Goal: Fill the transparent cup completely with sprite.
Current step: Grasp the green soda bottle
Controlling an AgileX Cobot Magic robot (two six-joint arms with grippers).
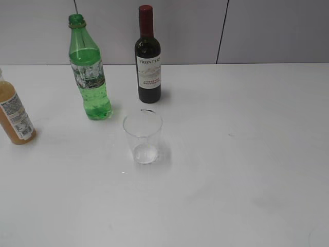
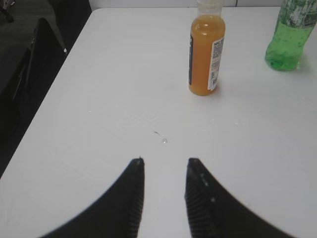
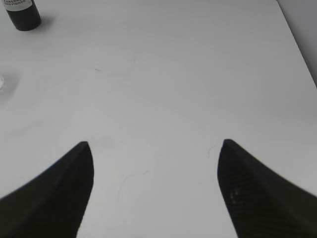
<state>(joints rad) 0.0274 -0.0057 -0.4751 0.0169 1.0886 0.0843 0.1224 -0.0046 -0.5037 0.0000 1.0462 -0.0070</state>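
The left pincer (image 2: 165,161) hangs over bare white table (image 2: 124,99), its two dark fingers a narrow gap apart with nothing between them; only the finger ends show, the rest cut off by the bottom edge of the left wrist view. Ahead of it and slightly to its right stands an orange juice bottle (image 2: 206,54), upright, its cap clipped by the top edge. Further ahead and well to the right is the lower part of the green bottle (image 2: 290,34), its upper half out of that view. A tiny speck or droplet lies on the table just ahead of the fingertips; what it is cannot be made out.

The right pincer (image 3: 154,144) is spread wide, empty, over the bare table, again with only the finger ends visible. Far ahead to its left sits the base of the dark wine bottle (image 3: 22,14), the rest cropped. At the left edge, a faint clear sliver may be the transparent cup (image 3: 1,82), too little showing to be sure.

Neither arm appears in the exterior view. There the transparent cup (image 1: 143,136) stands upright and empty, near the green bottle (image 1: 88,69) with its sprite (image 1: 95,100) filling the lower part, cap off, and the wine bottle (image 1: 148,56) behind it. The juice bottle (image 1: 14,116) is cut by the left edge
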